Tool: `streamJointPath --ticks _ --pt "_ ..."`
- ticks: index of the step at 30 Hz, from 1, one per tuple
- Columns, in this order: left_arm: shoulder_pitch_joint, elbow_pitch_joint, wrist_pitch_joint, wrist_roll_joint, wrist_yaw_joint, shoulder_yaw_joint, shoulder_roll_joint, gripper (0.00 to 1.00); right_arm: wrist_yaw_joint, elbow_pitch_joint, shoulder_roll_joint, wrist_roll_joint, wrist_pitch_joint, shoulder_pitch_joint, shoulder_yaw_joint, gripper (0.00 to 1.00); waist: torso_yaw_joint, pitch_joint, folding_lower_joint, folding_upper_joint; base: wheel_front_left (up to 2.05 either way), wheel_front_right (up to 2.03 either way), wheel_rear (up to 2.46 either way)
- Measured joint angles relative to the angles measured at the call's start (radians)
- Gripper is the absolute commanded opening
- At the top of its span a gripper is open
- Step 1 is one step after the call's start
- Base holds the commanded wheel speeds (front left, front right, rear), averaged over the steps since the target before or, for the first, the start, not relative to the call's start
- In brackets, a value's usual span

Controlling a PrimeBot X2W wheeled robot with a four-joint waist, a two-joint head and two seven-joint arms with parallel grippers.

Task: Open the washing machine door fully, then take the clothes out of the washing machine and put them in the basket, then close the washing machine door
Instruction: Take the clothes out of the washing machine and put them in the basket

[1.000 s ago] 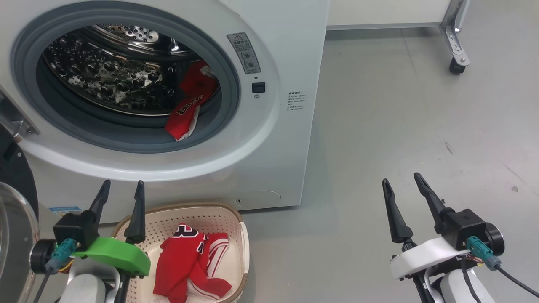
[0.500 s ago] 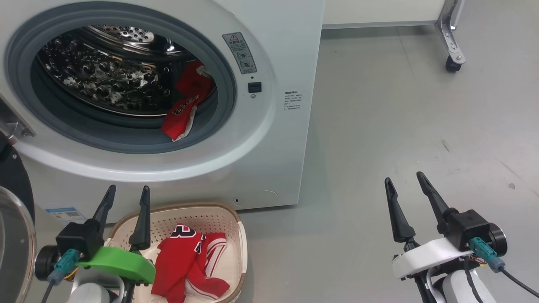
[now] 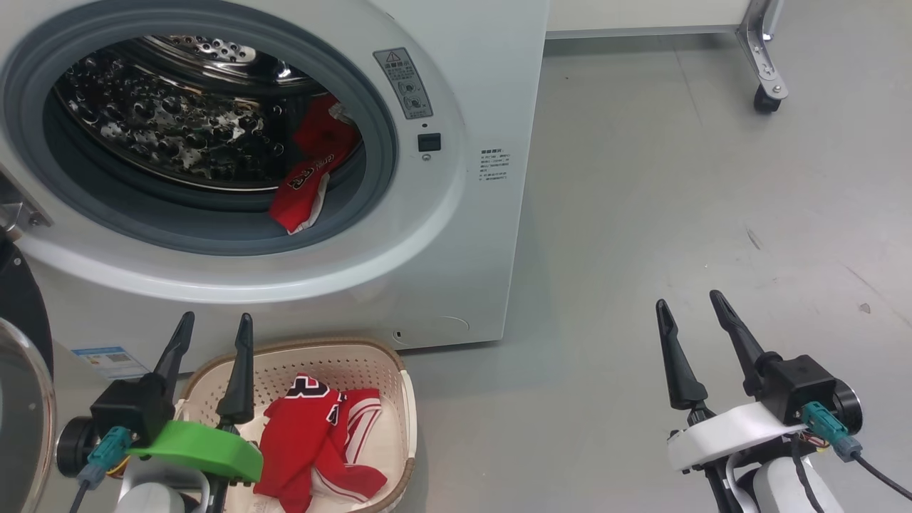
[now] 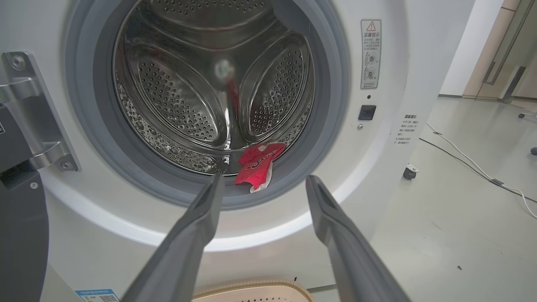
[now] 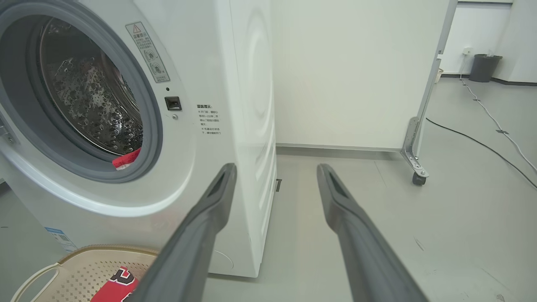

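Left claw [image 3: 217, 314] and right claw [image 3: 688, 298] stay spread, empty; clothes [image 3: 308, 187] remain inside the washing machine [image 3: 463, 242].

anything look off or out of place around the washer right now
One red jersey slumps at the lower right lip of the drum, its end drooping onto the grey door seal, neither fully in nor out. A second jersey lies crumpled in the basket. Nothing looks spilled or damaged.
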Motion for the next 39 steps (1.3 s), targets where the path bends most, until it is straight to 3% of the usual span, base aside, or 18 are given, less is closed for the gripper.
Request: streamJointPath --ticks 39 --pt "0.02 -0.029 0.0 0.009 0.0 0.0 -0.006 1.0 0.001 0.0 0.003 0.007 0.0 0.0 -0.003 1.0 -0.002 0.022 0.0 0.0 0.0 0.0 0.0"
